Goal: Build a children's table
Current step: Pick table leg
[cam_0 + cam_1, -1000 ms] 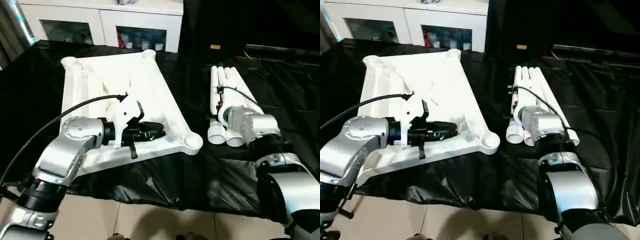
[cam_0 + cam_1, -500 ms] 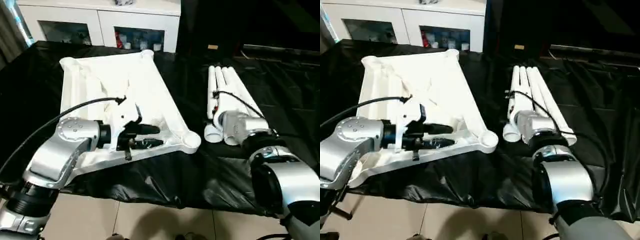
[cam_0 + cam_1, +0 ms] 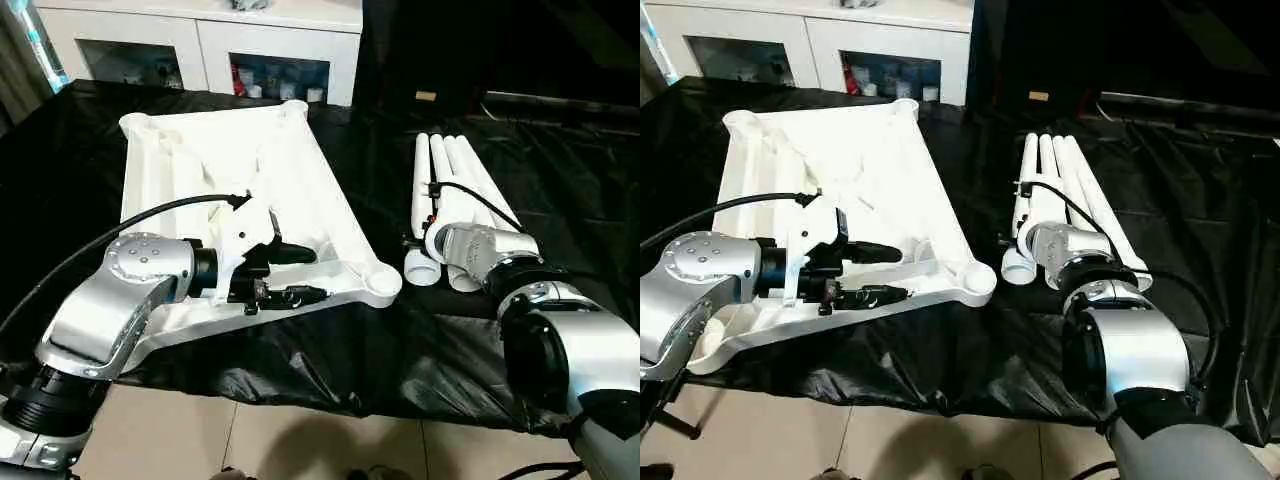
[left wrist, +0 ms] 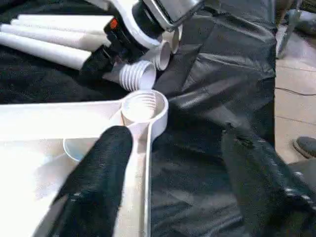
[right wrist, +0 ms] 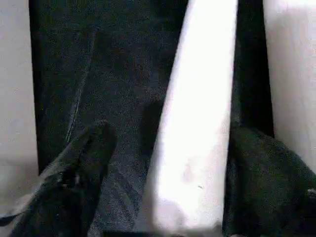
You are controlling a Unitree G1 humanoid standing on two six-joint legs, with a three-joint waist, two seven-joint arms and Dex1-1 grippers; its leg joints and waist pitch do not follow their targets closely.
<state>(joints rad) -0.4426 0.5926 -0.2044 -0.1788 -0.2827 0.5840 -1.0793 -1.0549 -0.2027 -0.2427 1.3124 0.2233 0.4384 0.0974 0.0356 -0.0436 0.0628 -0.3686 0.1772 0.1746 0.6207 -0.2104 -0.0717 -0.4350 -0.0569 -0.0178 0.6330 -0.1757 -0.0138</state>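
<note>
Left eye view: table top (image 3: 240, 170) upside down, centre-left on black cloth (image 3: 330, 350); four legs (image 3: 455, 190) bundled centre-right.

Left wrist view: left gripper (image 4: 173, 182) spread wide, straddling top's rim near corner socket (image 4: 143, 106). Rigid, light, smooth plastic; rim gives best hold.

Right wrist view: right gripper (image 5: 163, 173) apart, bracketing one leg (image 5: 197, 138), not clamped. Round tube likely slips; grip near threaded end.

I read this as an indoor lab or demo room: big table draped in black cloth (image 3: 330, 350), white glass-door cabinet (image 3: 200, 45) with small items behind, beige tiled floor (image 3: 300, 440), cables (image 4: 296, 91) trailing.
</note>
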